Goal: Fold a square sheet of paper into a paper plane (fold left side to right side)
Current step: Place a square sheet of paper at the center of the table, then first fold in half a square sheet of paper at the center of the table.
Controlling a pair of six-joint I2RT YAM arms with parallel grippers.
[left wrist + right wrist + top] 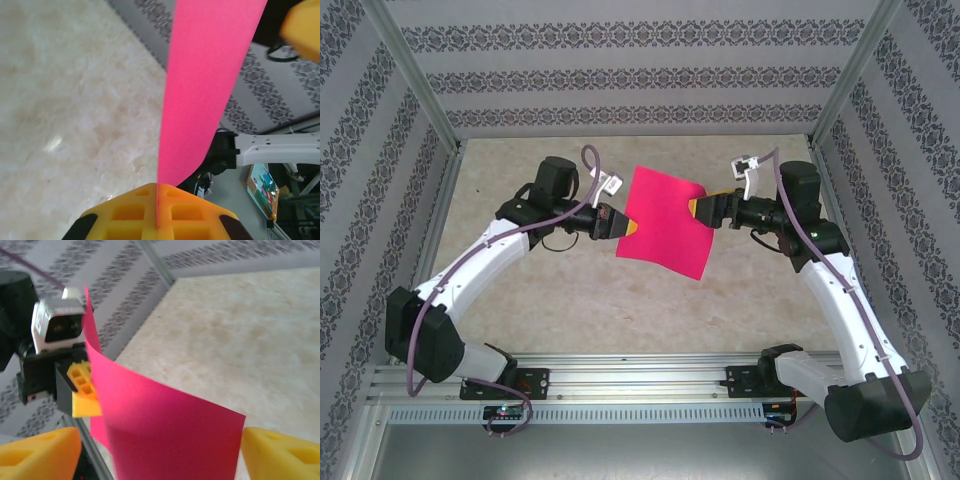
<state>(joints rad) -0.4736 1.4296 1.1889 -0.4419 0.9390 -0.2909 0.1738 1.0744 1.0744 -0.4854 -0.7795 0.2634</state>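
Grey damask-striped walls (620, 75), beige marbled tabletop (620, 300), aluminium corner posts (418, 72), slotted rail (640, 375) at near edge.

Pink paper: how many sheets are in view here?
1. The square sheet of paper is held above the table between the arms: left gripper pinching its left edge, right gripper open around its right edge. Another sheet could hide behind it.

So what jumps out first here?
A bright pink sheet of paper held up in mid-air over the middle of the table. The left pincer is clamped on its left edge; the right pincer sits open around the opposite edge.
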